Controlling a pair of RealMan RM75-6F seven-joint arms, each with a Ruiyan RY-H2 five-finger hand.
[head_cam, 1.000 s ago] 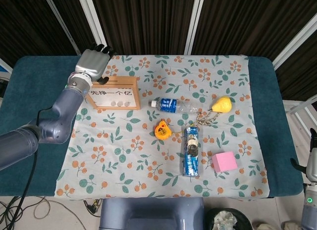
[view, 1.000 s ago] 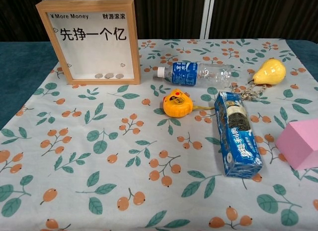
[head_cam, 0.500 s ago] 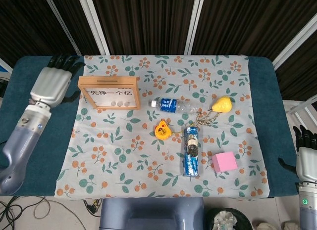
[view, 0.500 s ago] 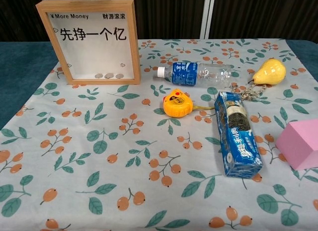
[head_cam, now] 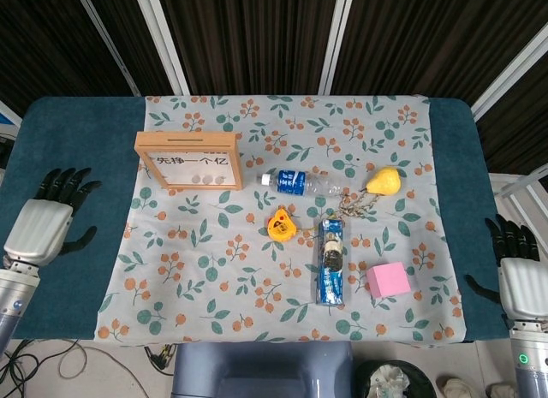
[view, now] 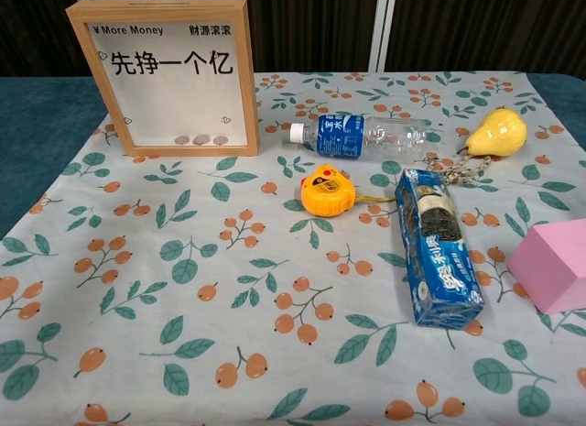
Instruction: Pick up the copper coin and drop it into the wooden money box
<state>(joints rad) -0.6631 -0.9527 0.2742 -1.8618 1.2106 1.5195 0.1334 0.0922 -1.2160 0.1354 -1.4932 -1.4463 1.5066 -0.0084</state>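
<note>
Wooden money box (view: 165, 76), upright at the far left of the floral cloth (head_cam: 257, 287), its clear front panel bearing printed characters; three coins (view: 201, 140) lie in a row on its floor, seen through the panel, though their metal cannot be told. To its right lies a clear plastic bottle (view: 362, 135) with a blue label, on its side, apparently holding nothing. Nearer, an orange tape measure (view: 322, 190) sits just beside a blue packet of biscuits (view: 434, 247), which lies lengthwise toward the viewer. A yellow pear (view: 496, 131) with a chain rests at far right; a pink block (view: 554, 263) lies at near right. Left hand (head_cam: 47, 222): over the blue table edge at the left, well apart from the box, fingers spread, holding nothing. Right hand (head_cam: 522, 274): at the near right edge, likewise spread and holding nothing.
</note>
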